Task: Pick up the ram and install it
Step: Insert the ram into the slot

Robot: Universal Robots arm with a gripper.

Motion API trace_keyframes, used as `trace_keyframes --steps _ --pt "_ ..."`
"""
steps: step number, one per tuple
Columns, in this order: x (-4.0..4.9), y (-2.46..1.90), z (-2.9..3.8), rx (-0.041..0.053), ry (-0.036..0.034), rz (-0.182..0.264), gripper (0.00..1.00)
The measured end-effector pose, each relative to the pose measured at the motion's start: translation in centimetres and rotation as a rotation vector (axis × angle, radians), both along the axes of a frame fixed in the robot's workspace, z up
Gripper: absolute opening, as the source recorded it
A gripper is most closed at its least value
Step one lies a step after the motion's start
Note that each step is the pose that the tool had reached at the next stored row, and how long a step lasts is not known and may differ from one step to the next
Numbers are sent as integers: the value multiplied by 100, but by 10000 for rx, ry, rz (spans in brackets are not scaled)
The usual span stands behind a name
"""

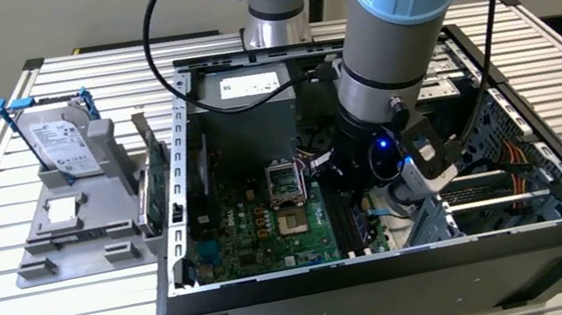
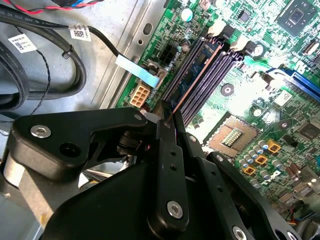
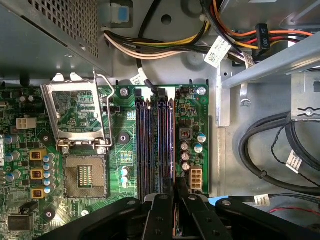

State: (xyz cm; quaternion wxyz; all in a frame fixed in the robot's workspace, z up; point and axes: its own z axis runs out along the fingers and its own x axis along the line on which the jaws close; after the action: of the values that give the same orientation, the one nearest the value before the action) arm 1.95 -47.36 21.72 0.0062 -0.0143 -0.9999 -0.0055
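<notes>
Bluish-green ram (image 2: 192, 75) edge-on in pincer (image 2: 169, 116), long axis along mobo (image 3: 195, 117) slots.

The exterior view looks down on the open case (image 1: 393, 263); both wrist views look closely at its motherboard (image 3: 192, 117).

The arm (image 1: 398, 33) is grey with light blue caps. Beside the black computer case (image 1: 396, 284), the grey stand (image 1: 75, 233) holds a silver hard drive (image 1: 64, 139) in a blue bracket. Inside the case the board (image 3: 195, 107) is green, with dark purple slots (image 3: 150, 145) — and yellow squares (image 3: 37, 175) near the silver socket (image 3: 82, 172). The gripper (image 2: 167, 117) is black; the stick (image 2: 192, 82) it holds shows a copper-brown edge.
</notes>
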Motion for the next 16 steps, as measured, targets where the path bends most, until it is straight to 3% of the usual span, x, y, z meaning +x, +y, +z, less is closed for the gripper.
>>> trace_keyframes --steps 16 --pt "0 0 -44 53 0 1 0"
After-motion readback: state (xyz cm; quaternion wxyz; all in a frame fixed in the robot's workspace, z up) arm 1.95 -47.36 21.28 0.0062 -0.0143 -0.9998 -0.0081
